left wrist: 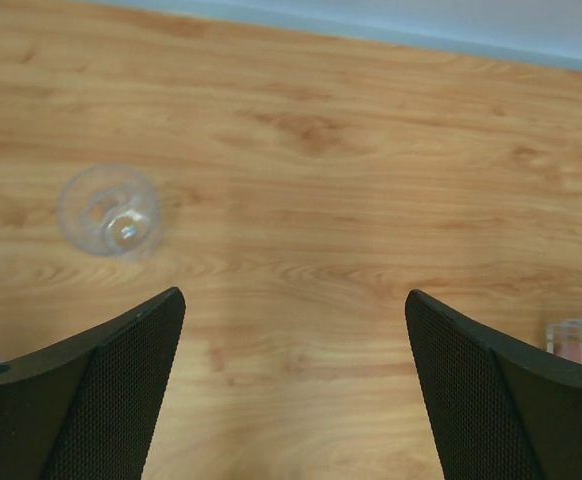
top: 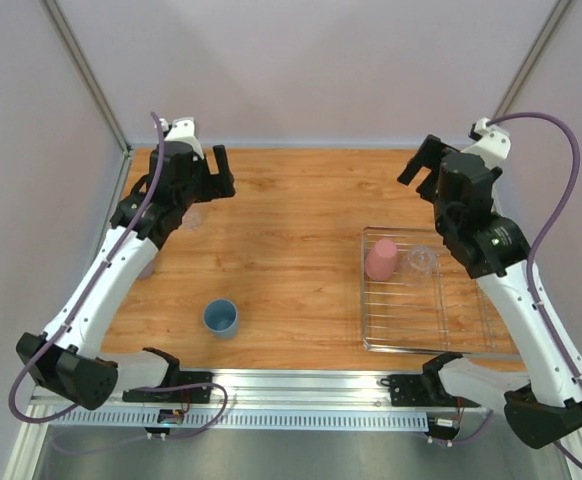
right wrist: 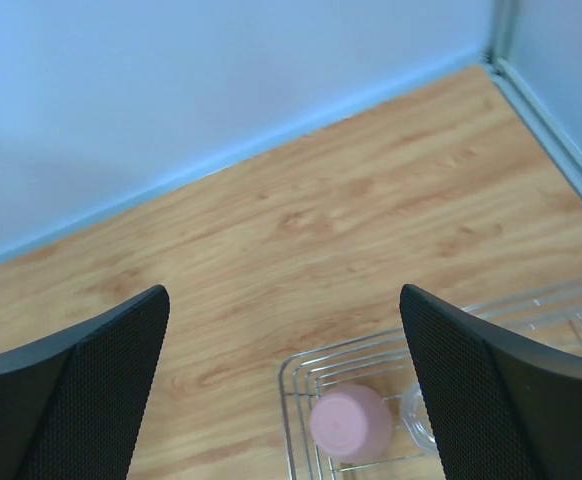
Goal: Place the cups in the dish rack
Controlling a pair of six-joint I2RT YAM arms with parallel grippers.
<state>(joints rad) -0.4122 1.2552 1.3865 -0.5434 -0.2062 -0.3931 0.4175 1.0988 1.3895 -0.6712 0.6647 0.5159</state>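
The silver wire dish rack [top: 461,335] lies at the right front of the table. In its far left corner a pink cup [top: 381,258] stands upside down, and a clear glass cup [top: 421,260] is beside it. A blue cup [top: 221,318] stands mouth up on the wood at the front left. Another clear glass cup [top: 193,215] stands by the left arm. My left gripper [top: 214,170] hovers open at the back left, with that glass [left wrist: 109,210] off to its left. My right gripper [top: 419,162] is open, raised beyond the rack.
A pale lavender cup [top: 147,266] peeks out beside the left arm's forearm. Walls close the back and both sides of the wooden table [top: 291,250]. A metal rail [top: 301,385] runs along the front edge. The right arm's forearm reaches over the rack's right side.
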